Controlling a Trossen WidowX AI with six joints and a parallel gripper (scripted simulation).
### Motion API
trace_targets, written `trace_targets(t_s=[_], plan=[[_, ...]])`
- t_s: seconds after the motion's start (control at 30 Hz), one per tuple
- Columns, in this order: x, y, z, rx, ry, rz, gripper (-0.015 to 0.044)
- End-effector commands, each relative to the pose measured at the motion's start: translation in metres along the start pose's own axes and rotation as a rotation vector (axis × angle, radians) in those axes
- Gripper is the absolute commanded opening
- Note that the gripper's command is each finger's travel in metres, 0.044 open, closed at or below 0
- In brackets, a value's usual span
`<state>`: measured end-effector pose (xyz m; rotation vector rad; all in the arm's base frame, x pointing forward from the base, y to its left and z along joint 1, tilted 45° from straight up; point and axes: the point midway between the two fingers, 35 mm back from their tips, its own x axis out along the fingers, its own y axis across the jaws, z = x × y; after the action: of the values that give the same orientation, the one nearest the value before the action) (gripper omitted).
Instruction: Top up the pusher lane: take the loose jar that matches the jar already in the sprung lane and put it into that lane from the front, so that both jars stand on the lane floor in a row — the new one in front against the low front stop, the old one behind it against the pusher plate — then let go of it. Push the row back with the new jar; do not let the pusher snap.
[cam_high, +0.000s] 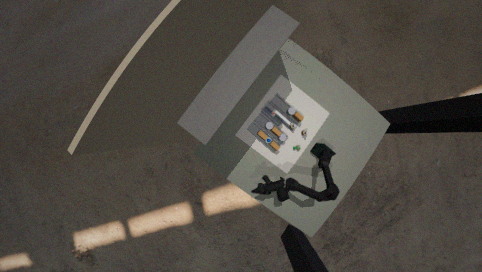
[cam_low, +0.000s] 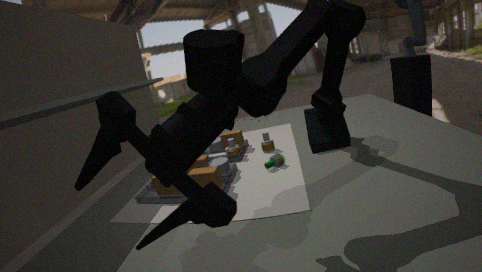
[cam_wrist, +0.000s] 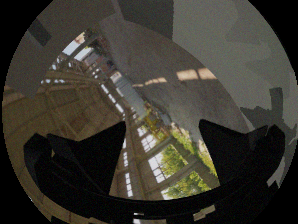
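My gripper (cam_high: 256, 189) (cam_low: 107, 218) (cam_wrist: 163, 124) is open and empty. It hangs above the table's near corner, well away from the rack and pointing away from it. The grey lane rack (cam_high: 260, 119) (cam_low: 145, 198) stands on the white mat (cam_high: 315, 112) (cam_low: 285, 195) and holds grey-lidded jars and tan blocks. Which lane is the sprung one is too small to tell. Two loose jars stand apart from the rack on the mat: a tan jar with a grey lid (cam_high: 304, 132) (cam_low: 267, 144), upright, and a green jar (cam_high: 296, 148) (cam_low: 274, 161), which looks tipped on its side. The wrist view shows only surroundings.
The arm's base (cam_high: 322, 150) (cam_low: 327, 131) stands beside the mat, close to the loose jars. A tall grey wall panel (cam_high: 235, 75) (cam_low: 50, 75) rises behind the rack. The grey-green table (cam_high: 350, 115) (cam_low: 400, 190) ends close beyond my gripper.
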<state>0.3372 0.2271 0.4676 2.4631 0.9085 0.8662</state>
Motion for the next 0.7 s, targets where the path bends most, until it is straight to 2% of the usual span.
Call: trace_targets(t_s=[0.0,0.13,0.3,0.5,0.67], plan=[[0.000,0.001,0.003,-0.010,-0.009,-0.001,0.0426],[-0.008,0.012,0.062,-0.212,-0.178,-0.027,0.0440],[-0.037,0.031,0.145,-0.478,-0.416,-0.123,0.0440],[-0.093,0.051,0.221,-0.710,-0.681,-0.293,0.0440],[-0.143,0.057,0.270,-0.836,-0.815,-0.484,0.0440]])
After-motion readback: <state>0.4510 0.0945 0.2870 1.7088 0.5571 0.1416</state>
